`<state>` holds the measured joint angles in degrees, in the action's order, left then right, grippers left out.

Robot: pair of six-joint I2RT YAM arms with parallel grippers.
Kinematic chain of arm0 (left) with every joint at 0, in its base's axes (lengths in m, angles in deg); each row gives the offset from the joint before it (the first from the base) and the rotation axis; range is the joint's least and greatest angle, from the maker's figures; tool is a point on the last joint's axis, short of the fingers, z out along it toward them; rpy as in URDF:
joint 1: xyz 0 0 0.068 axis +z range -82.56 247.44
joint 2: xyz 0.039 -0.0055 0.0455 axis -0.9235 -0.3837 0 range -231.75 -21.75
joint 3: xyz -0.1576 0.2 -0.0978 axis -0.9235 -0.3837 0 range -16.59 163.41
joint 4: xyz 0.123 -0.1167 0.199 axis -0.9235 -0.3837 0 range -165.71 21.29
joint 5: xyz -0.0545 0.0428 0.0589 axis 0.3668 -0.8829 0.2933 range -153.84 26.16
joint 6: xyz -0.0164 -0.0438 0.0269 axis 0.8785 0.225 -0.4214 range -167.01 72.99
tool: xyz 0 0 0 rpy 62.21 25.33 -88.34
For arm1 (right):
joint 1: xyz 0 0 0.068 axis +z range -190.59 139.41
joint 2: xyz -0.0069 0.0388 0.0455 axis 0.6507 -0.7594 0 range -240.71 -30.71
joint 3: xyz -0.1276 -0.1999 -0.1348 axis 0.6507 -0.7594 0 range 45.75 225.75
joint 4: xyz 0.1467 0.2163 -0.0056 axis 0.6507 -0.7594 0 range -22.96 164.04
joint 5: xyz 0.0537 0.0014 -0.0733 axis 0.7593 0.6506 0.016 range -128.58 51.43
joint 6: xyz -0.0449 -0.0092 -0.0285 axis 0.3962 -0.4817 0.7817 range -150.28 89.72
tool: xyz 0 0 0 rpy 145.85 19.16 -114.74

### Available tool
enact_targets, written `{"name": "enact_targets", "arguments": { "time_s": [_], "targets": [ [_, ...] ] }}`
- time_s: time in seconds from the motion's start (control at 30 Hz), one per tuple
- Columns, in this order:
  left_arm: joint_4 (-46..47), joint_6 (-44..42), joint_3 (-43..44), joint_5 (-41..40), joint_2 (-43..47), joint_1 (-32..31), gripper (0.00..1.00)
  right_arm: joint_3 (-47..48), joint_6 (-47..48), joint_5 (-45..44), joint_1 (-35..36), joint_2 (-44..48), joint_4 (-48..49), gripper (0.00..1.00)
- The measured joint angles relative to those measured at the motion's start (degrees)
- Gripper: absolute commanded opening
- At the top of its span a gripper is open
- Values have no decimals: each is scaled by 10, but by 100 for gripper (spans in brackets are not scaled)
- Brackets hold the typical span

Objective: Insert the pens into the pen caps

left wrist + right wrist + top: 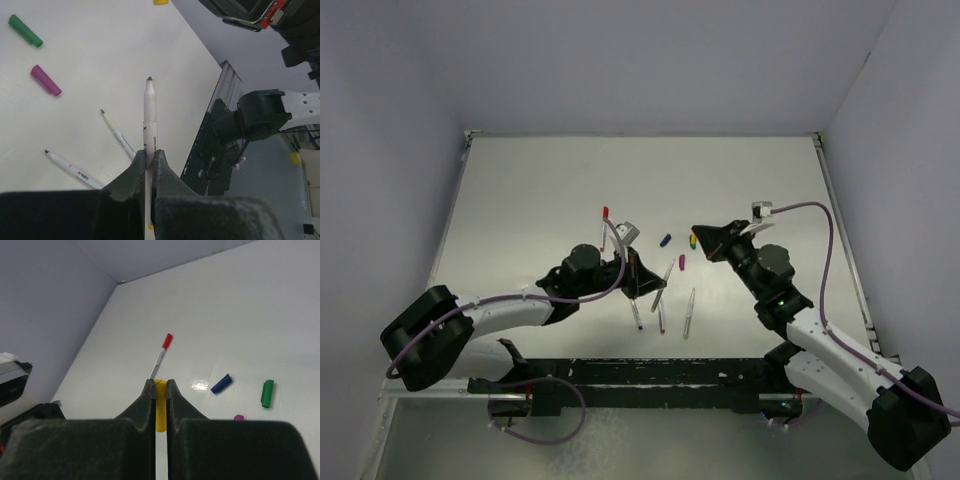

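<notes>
My left gripper (148, 152) is shut on a pale pen (150, 112) that sticks out past its fingertips, dark tip forward. In the top view this gripper (642, 280) is at the table's middle. My right gripper (160, 382) is shut on the yellow cap (160, 410) and hovers right of centre (698, 238). A red-capped pen (162, 352) lies beyond it. The blue cap (221, 384), green cap (267, 393) and purple cap (239, 417) lie loose on the table. Two bare pens (117, 132) (70, 167) lie near my left gripper.
A third loose pen (690, 312) lies near the front of the table. The black mounting rail (650, 375) runs along the near edge. Grey walls close the table on the left, back and right.
</notes>
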<state>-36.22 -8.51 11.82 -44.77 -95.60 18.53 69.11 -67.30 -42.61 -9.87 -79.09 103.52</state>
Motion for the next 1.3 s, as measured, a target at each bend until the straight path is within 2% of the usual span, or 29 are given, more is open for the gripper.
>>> {"name": "enact_targets", "arguments": {
  "time_s": [0.23, 0.5, 0.77, 1.3],
  "targets": [
    [150, 61, -15, 40, -41, 0, 0, -75, -58, 36, 0, -9, 175, 0],
    [212, 96, -16, 45, -59, 0, 0, -103, -105, 66, 0, -42, 318, 0],
    [225, 105, -16, 39, -61, 0, 0, -117, -133, 72, 0, -48, 376, 0],
    [226, 105, -14, 32, -68, 0, 0, -124, -150, 81, 25, -88, 413, 0]
  ]
}}
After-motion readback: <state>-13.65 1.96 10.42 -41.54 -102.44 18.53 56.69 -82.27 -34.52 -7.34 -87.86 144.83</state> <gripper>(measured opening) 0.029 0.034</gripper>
